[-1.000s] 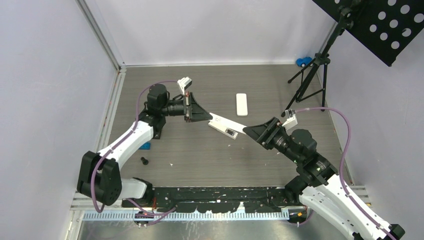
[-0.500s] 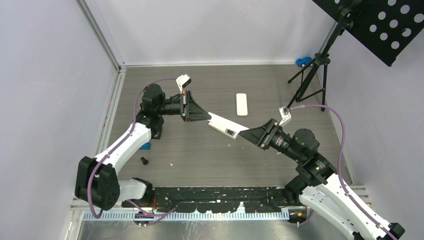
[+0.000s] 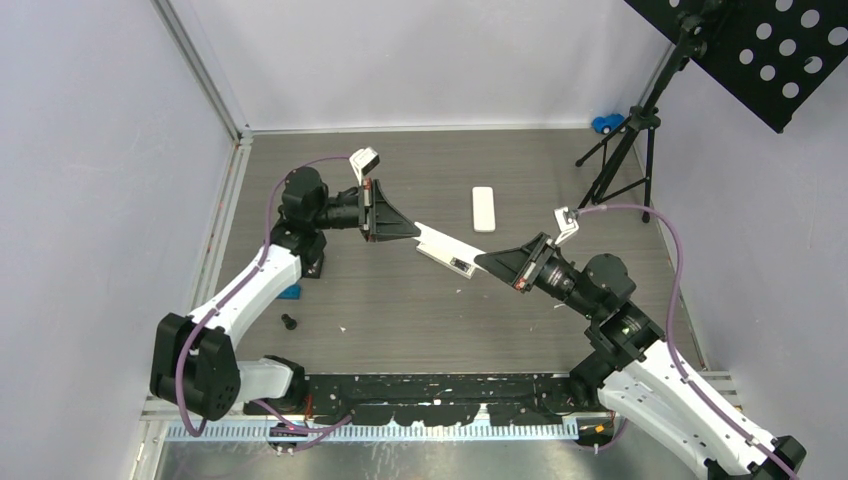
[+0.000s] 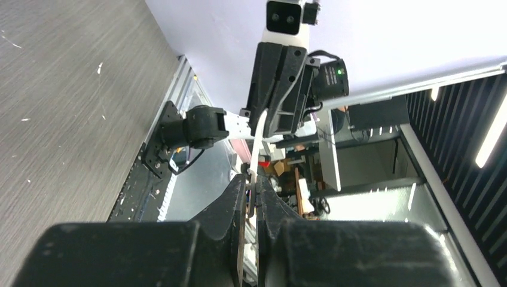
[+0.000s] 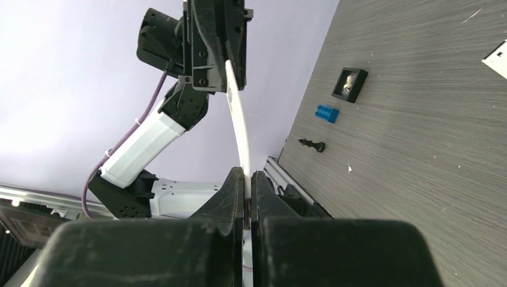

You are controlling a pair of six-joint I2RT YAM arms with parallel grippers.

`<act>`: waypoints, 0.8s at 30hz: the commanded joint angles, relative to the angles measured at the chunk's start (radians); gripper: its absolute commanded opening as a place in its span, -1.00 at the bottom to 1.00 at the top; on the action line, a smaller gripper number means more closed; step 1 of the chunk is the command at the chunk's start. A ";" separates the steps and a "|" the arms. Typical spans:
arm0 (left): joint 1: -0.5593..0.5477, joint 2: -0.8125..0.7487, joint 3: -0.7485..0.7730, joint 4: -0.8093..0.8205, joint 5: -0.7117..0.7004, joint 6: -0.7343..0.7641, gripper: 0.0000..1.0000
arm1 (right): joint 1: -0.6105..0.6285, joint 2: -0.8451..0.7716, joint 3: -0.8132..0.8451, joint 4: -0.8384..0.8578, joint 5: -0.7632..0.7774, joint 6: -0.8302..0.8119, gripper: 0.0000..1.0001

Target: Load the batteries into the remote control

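Observation:
A thin white strip hangs in the air over the middle of the table, held between both arms. On the table below it, the remote's dark open compartment [image 3: 462,265] faces up near its right end. My left gripper [image 3: 417,232] is shut on the strip's left end, and in the left wrist view the thin white edge [image 4: 258,140] runs out from between its fingertips [image 4: 251,182]. My right gripper [image 3: 481,260] is shut on the right end, where the white body [image 5: 239,131] rises from its closed jaws [image 5: 247,174]. No batteries show in any view.
A second white flat piece [image 3: 483,208] lies on the table behind the remote. A blue brick [image 3: 290,292] and a small black knob [image 3: 288,322] lie by the left arm. A black tripod stand [image 3: 625,150] and a blue toy [image 3: 605,123] stand at the back right.
My right gripper has moved a little left and closed on the thin white strip's right end. The left gripper stays shut on the other end, shifted slightly.

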 commanded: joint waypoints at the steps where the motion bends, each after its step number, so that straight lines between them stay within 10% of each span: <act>1: 0.009 -0.025 0.048 -0.082 -0.032 0.046 -0.90 | -0.002 0.053 0.009 0.074 0.010 0.011 -0.99; 5: 0.024 0.002 0.090 -0.251 -0.093 0.197 0.01 | -0.002 0.083 0.011 0.041 0.111 0.028 -0.99; 8: 0.039 0.028 0.115 -0.390 -0.240 0.334 0.31 | -0.002 0.110 0.028 -0.061 0.195 0.034 -0.99; 16: 0.043 0.142 0.120 -0.554 -0.648 0.626 0.49 | -0.001 0.265 -0.009 -0.086 0.374 0.076 -0.99; 24: 0.043 0.364 0.155 -0.570 -0.738 0.764 0.35 | -0.002 0.520 -0.034 0.241 0.329 0.021 -0.99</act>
